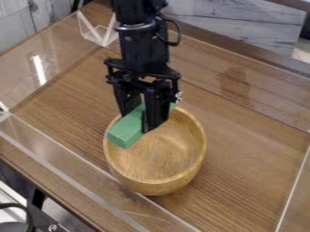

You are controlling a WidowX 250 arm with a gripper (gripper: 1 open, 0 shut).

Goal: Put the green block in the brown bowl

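The green block point(125, 131) hangs tilted over the left rim of the brown bowl point(164, 168), its lower end just above the rim. My black gripper point(144, 116) points steeply down from above and is shut around the block's middle. The bowl is a round light wooden one with a thick rim, standing on the wooden table near the front. Its inside holds nothing that I can see.
A clear plastic wall point(72, 172) runs along the table's front and left sides. The wooden tabletop point(242, 100) stretches right and back of the bowl. A pale wall point(242, 18) lies behind the table.
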